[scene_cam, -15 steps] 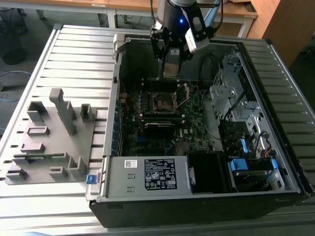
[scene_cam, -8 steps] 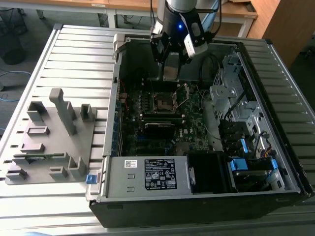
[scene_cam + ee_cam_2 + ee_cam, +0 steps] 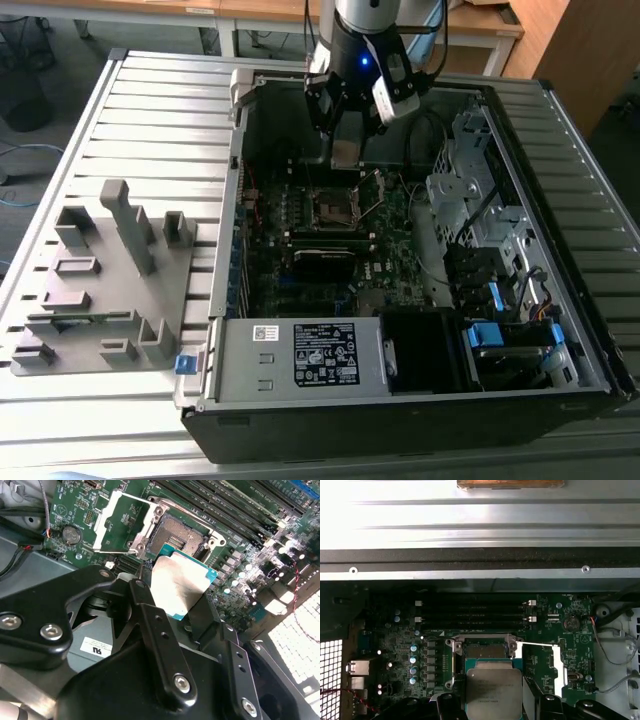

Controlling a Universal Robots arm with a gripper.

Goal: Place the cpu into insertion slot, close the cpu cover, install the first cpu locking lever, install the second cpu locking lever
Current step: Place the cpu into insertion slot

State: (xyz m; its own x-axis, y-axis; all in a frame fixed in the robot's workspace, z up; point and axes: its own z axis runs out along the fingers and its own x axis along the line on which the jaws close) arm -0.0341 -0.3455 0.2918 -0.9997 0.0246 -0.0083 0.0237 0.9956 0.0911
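In the exterior view my gripper (image 3: pixel 346 140) hangs inside the open computer case, shut on the cpu (image 3: pixel 346 153), which it holds above and just behind the insertion slot (image 3: pixel 335 207). In both wrist views the silver-topped cpu (image 3: pixel 179 587) (image 3: pixel 494 687) sits clamped between the black fingers (image 3: pixel 150 625) (image 3: pixel 547 702). The square slot (image 3: pixel 177 539) (image 3: pixel 485 652) lies bare, its dark contact field showing. The cpu cover (image 3: pixel 125 520) (image 3: pixel 545 667) is swung open to one side of the slot.
A grey fixture rack (image 3: pixel 110 270) stands on the slatted table at the exterior view's left. The case holds a power supply (image 3: pixel 300 355), drive bays (image 3: pixel 480 200) and cables. Long memory slots (image 3: pixel 470 615) run beside the socket, with a coin battery (image 3: pixel 70 532) nearby.
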